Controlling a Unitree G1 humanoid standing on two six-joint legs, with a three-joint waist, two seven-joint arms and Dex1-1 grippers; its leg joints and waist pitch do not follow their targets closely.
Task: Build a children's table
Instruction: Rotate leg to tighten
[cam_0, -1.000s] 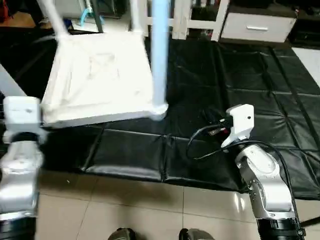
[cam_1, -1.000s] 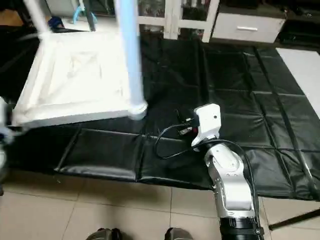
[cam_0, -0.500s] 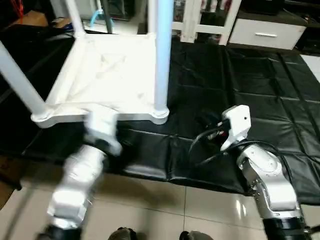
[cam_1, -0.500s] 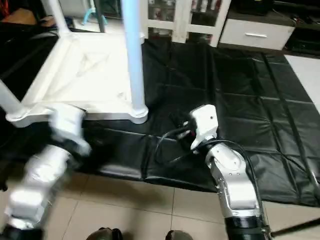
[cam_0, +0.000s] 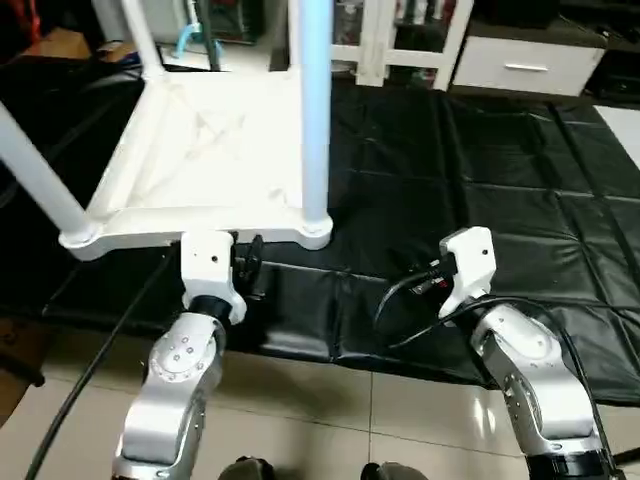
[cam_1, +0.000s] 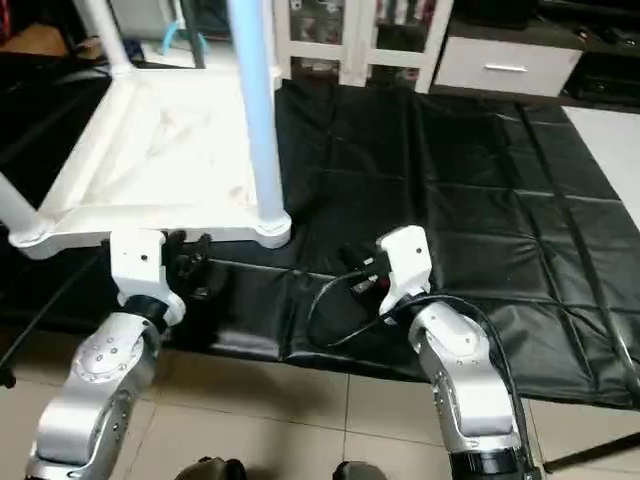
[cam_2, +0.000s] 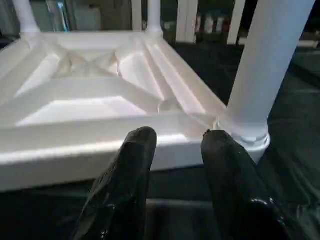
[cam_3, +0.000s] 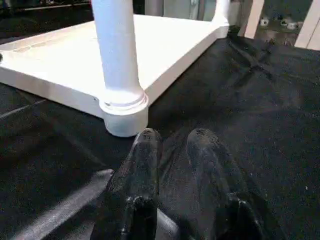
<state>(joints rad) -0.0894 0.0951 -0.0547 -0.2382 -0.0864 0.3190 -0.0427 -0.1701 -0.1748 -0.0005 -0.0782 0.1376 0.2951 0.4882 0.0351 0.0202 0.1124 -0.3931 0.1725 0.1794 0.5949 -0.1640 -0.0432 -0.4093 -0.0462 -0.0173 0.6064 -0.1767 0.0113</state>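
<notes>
Lying upside down on the black mat: white tabletop, ribbed underside up, legs standing in the corner sockets. Nearest leg cut off by the top edge of the head views, upper end hidden; left leg likewise cropped; far legs barely seen. Hovering just short of the tabletop's near edge, left gripper, fingers parted, empty. Poised over bare mat near the closest socket, right gripper, narrowly parted, gripping nothing. Blurry beyond the mat: white furniture, contents hard to make out.
</notes>
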